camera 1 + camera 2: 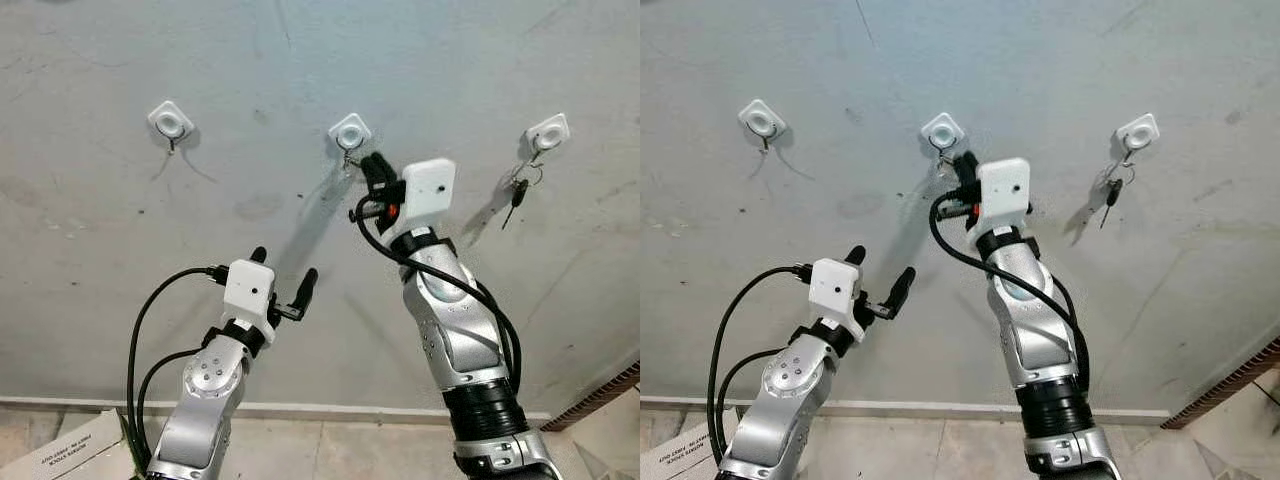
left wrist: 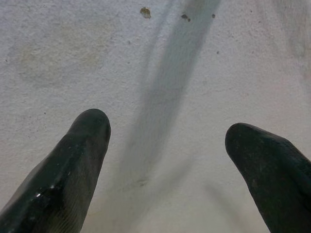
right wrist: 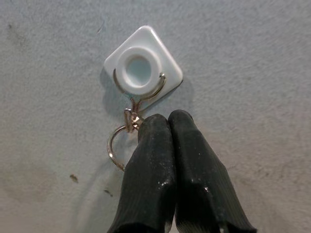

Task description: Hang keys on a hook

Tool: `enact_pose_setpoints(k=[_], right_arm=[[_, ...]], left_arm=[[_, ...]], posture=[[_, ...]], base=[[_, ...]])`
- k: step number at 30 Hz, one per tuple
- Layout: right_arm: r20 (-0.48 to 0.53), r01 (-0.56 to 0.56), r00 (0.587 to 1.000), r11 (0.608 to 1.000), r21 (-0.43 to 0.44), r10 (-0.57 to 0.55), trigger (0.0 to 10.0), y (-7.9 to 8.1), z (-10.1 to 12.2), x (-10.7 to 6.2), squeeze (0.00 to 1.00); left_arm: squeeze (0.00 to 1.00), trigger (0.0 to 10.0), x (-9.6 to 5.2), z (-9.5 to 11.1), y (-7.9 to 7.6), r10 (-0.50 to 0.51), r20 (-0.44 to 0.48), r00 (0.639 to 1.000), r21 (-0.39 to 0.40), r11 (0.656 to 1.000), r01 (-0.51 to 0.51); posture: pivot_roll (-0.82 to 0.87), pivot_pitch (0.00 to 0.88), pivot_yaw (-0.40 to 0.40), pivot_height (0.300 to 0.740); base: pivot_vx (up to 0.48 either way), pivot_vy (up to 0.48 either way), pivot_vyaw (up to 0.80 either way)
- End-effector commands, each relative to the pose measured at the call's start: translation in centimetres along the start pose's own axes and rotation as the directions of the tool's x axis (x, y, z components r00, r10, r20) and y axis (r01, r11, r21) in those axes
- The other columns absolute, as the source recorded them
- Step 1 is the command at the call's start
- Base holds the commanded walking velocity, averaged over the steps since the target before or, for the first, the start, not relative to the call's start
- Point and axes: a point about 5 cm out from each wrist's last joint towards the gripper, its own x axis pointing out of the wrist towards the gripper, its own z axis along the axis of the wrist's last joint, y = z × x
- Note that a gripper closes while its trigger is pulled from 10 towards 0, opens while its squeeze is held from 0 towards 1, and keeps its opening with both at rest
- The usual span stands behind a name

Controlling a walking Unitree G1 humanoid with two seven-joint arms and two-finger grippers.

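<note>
Grey wall point(image 1: 300, 80) carries three white hooks: left hook point(image 1: 171, 122) bare, middle hook point(image 1: 350, 132) w/ key ring point(image 3: 118, 145), right hook point(image 1: 548, 133) w/ hanging keys point(image 1: 519, 190).

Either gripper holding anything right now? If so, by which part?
Right gripper is shut on the key ring, pinching the ring's edge just below the middle hook. Left gripper is open, holding nothing.

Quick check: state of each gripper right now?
Left gripper: open, holding nothing, facing bare wall.
Right gripper: shut on the key ring at the middle hook.
</note>
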Motion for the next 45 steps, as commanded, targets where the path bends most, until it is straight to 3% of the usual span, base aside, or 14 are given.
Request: enact_pose_setpoints(k=[1,14,20,22,32,33,45], right_arm=[[-0.008,-0.019,1.0,1.0,0.002,0.019,10.0,0.4,-0.1,-0.1,0.0],[-0.028,-0.039,0.999,0.999,0.003,0.039,10.0,1.4,-0.7,-0.1,0.0],[-0.034,-0.077,0.997,0.996,-0.049,0.075,10.0,2.0,-1.1,-0.4,0.0],[-0.022,-0.101,0.995,0.989,-0.105,0.099,10.0,2.3,-1.2,-0.6,0.0],[-0.028,-0.121,0.993,0.988,-0.094,0.119,10.0,2.7,-1.8,-0.9,0.0],[-0.024,-0.119,0.993,0.989,-0.087,0.118,10.0,2.8,-1.8,-0.9,1.0],[-0.01,-0.112,0.994,0.99,-0.091,0.112,10.0,2.6,-1.6,-0.9,1.0]], left_arm=[[0.0,10.0,0.1,-0.1,0.2,-0.002,-0.008,1.0,0.007,1.0,0.003],[0.0,10.0,0.1,0.0,0.2,-0.001,-0.008,1.0,0.014,1.0,0.001],[0.0,10.0,0.0,-0.1,0.2,0.003,-0.01,1.0,0.016,1.0,-0.003],[0.0,10.0,0.0,-0.2,0.2,0.006,-0.012,1.0,0.017,1.0,-0.006],[0.0,10.0,-0.1,-0.2,0.1,0.009,-0.014,1.0,0.019,1.0,-0.009],[0.0,10.0,-0.1,-0.2,0.1,0.009,-0.014,1.0,0.019,1.0,-0.009],[0.0,10.0,-0.1,-0.3,0.1,0.01,-0.015,1.0,0.016,1.0,-0.01]], posture=[[0.09,0.0,-0.001,0.74],[0.1,0.0,0.001,0.74],[0.1,0.0,-0.003,0.74],[0.1,0.0,-0.004,0.74],[0.1,0.0,-0.004,0.74],[0.1,0.0,-0.003,0.74],[0.09,0.0,-0.003,0.74]], base=[[0.0,0.0,0.0],[0.0,0.0,0.0],[0.0,0.0,0.0],[0.0,0.0,0.0],[0.0,0.0,0.0],[0.0,0.0,0.0],[0.0,0.0,0.0]])
